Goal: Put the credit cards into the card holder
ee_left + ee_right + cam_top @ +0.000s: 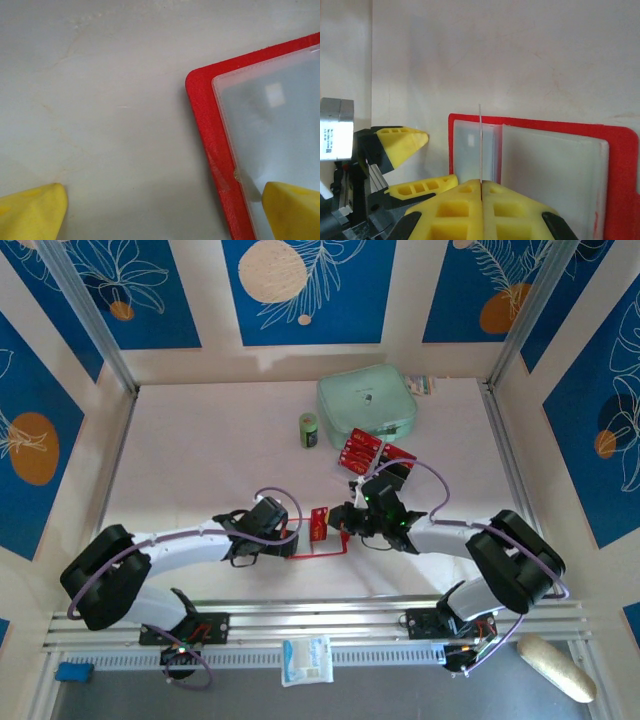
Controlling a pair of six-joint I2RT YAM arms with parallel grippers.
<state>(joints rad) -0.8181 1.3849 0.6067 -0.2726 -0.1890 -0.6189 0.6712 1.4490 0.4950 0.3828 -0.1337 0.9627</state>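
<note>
The red card holder (615, 165) lies open on the table, pale pockets up; its edge (315, 554) sits between the two arms. My right gripper (481, 182) is shut on a red credit card (480, 145), which stands edge-on just above the holder's left pocket. From above, that card (320, 523) is at the right gripper (342, 520). My left gripper (162, 215) is open and straddles the holder's corner (207, 130), one fingertip (292, 210) over the pale pocket and the other on bare table. More credit cards (360, 452) lie in a pile further back.
A mint-green zip pouch (367, 407) sits at the back, with a small green can (309, 430) to its left. A white packet (306, 660) and a pale oblong object (555, 668) lie beyond the front rail.
</note>
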